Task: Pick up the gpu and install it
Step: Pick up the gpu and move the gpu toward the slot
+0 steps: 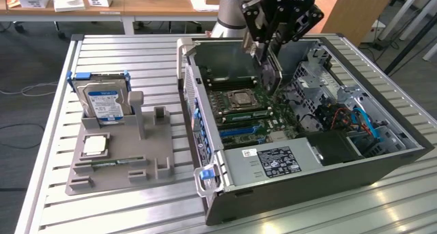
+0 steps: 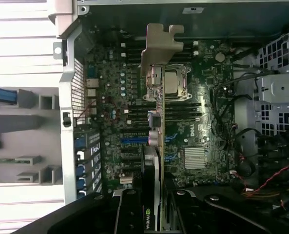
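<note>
Black gripper (image 1: pixel 267 48) (image 2: pixel 156 210) is clamping thin dark gpu card with grey metal bracket (image 1: pixel 271 75) (image 2: pixel 156 124), hovering upright over green motherboard (image 1: pixel 254 122) (image 2: pixel 110 107) inside open grey computer case (image 1: pixel 307 180).

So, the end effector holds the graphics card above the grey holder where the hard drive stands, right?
No: in the exterior view the end effector holds the graphics card above the open computer case; the hard drive stands in the grey holder.

Arm (image 1: pixel 231 11) reaching downward, tool (image 1: pixel 267 43) vertical, fingers (image 2: pixel 129 214) clamped partway closed
</note>
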Motion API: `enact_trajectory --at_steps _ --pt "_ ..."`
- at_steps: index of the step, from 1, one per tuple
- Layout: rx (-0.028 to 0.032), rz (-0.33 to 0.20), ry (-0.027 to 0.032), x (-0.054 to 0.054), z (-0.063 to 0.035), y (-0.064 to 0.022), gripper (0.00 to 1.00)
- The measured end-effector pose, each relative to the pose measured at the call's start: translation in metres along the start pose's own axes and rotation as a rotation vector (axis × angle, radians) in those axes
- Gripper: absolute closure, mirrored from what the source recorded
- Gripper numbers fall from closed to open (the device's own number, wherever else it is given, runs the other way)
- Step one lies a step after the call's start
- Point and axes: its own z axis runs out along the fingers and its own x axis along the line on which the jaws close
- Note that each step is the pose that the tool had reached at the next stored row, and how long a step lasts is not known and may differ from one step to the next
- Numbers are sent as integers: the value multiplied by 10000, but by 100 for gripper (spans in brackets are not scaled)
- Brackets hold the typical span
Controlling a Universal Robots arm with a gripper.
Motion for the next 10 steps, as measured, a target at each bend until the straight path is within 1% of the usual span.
enact_trajectory --at_steps 7,8,10 --pt "-46 -61 10 -252 5 15 73" --pt "-51 -80 11 -281 5 16 73" --pt "-52 -94 13 -292 5 16 73"
